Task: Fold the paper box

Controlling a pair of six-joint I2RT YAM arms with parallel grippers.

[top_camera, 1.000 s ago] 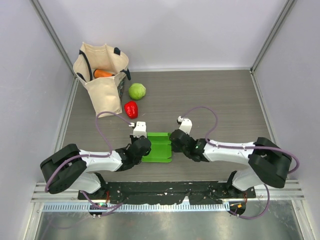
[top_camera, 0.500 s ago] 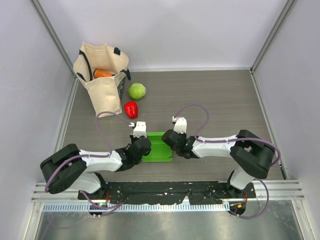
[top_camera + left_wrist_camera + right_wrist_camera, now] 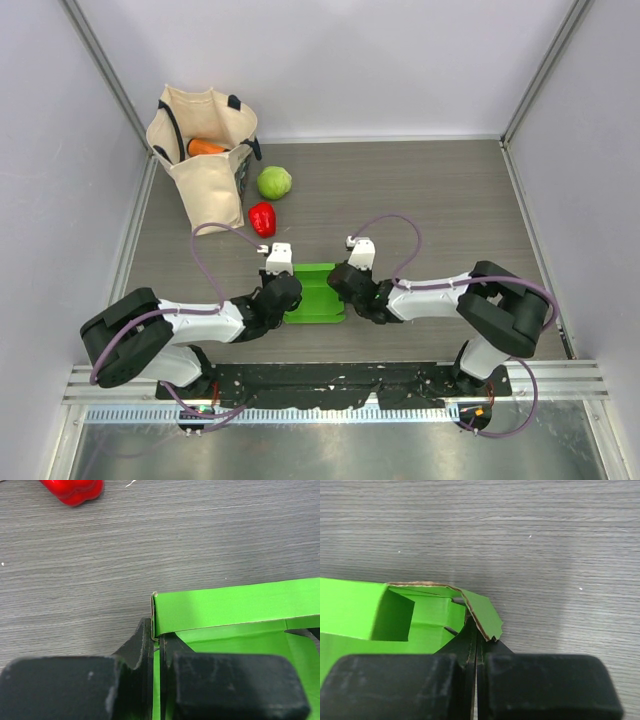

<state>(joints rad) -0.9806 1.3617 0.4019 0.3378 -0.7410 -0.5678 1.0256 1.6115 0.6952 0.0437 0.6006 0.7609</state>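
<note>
The paper box (image 3: 318,295) is bright green card, partly folded up with raised walls, lying on the table between my two arms. My left gripper (image 3: 289,293) is shut on its left wall. In the left wrist view the thin green card (image 3: 225,607) stands pinched between the black fingers of that gripper (image 3: 159,639). My right gripper (image 3: 343,287) is at the box's right edge. In the right wrist view its jaws (image 3: 477,633) are closed together at the base of a notched flap (image 3: 482,612) that bends outward over the fingertips. The box's inside (image 3: 350,615) shows to the left.
A red pepper (image 3: 262,218) and a round pale-green cabbage (image 3: 274,182) lie behind the box, to the left. A cream tote bag (image 3: 205,160) holding a carrot (image 3: 205,147) stands at the back left. The pepper also shows in the left wrist view (image 3: 72,489). Walls enclose the table.
The right gripper has swung left and in against the box's right edge, staying shut at the flap. The left gripper has held its grip and stayed put.
</note>
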